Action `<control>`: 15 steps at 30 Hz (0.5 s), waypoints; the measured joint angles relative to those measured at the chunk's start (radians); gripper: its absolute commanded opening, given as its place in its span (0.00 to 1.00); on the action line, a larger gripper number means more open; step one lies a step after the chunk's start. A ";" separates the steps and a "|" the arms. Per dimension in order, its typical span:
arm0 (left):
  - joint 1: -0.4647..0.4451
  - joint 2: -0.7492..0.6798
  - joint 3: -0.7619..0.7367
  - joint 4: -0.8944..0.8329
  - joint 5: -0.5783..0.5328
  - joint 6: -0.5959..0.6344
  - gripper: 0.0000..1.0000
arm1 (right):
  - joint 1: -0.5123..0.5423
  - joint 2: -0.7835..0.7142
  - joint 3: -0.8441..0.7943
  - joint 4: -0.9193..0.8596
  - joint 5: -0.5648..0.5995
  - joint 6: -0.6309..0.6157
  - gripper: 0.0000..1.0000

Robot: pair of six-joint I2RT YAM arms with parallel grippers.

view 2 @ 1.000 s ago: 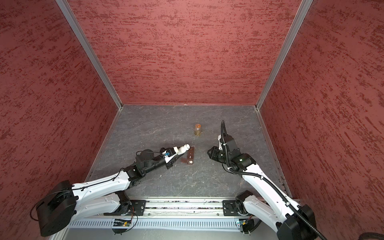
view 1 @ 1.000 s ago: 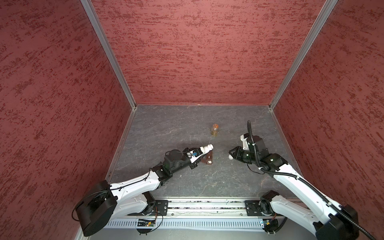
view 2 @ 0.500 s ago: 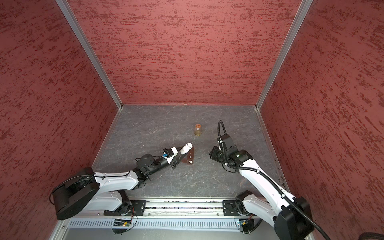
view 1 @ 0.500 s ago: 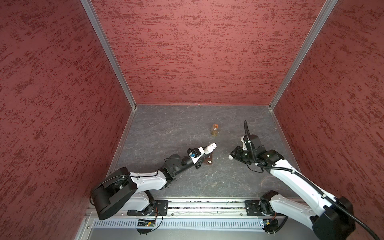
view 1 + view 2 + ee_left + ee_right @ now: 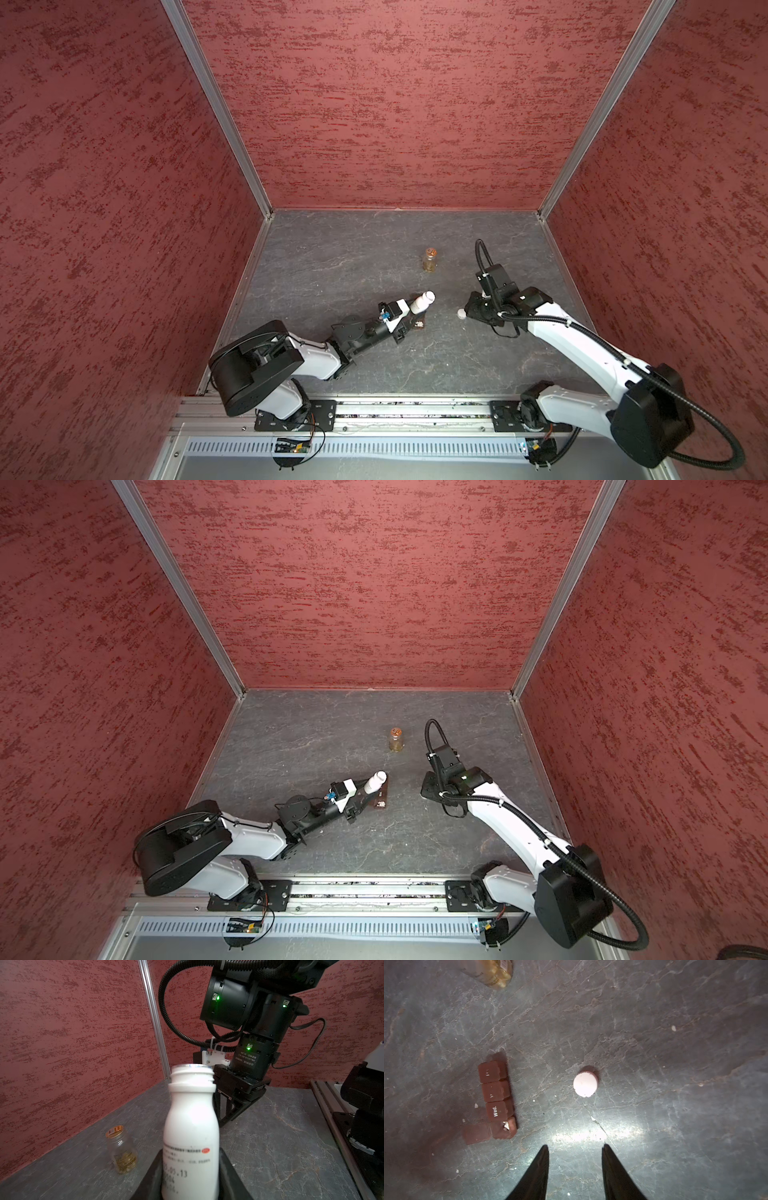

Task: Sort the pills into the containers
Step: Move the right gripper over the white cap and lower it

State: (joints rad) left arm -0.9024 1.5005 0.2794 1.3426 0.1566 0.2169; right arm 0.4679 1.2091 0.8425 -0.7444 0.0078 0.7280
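- Containers, a dark-brown strip of small square compartments, flat on the grey tabletop, partly covered in both top views by the left gripper.
- Clamped by the left gripper: a white pill bottle, gripped around its lower body, with fingers pressed to either side of the printed label.
- Uncapped, mouth aimed toward 2 o'clock in both top views, hanging over the strip.
- Seen from the right wrist, four compartments in a row, one marked "Wed."; end compartment open, lid flipped out sideways, white pills inside.
- At 3 o'clock of the strip, the right gripper, parted to a moderate gap, nothing between the tips, above bare tabletop.
- Just ahead of those tips, a white bottle cap lying flat, untouched, between strip and gripper.
- At 12 o'clock of the strip, an amber bottle, upright, orange-capped, with yellow capsules at the bottom.
- Scattered around, small white crumbs.
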 measured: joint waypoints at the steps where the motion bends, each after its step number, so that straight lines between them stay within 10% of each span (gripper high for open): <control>1: -0.003 0.008 0.000 0.008 0.000 -0.002 0.00 | 0.000 0.011 0.003 -0.003 0.005 -0.005 0.48; 15: -0.023 0.035 -0.010 0.037 0.002 -0.001 0.00 | 0.000 0.198 0.072 -0.004 0.034 -0.039 0.48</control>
State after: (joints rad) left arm -0.9253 1.5356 0.2695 1.3792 0.1589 0.2161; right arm 0.4675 1.4075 0.9150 -0.7483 0.0414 0.6891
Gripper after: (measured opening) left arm 0.364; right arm 0.480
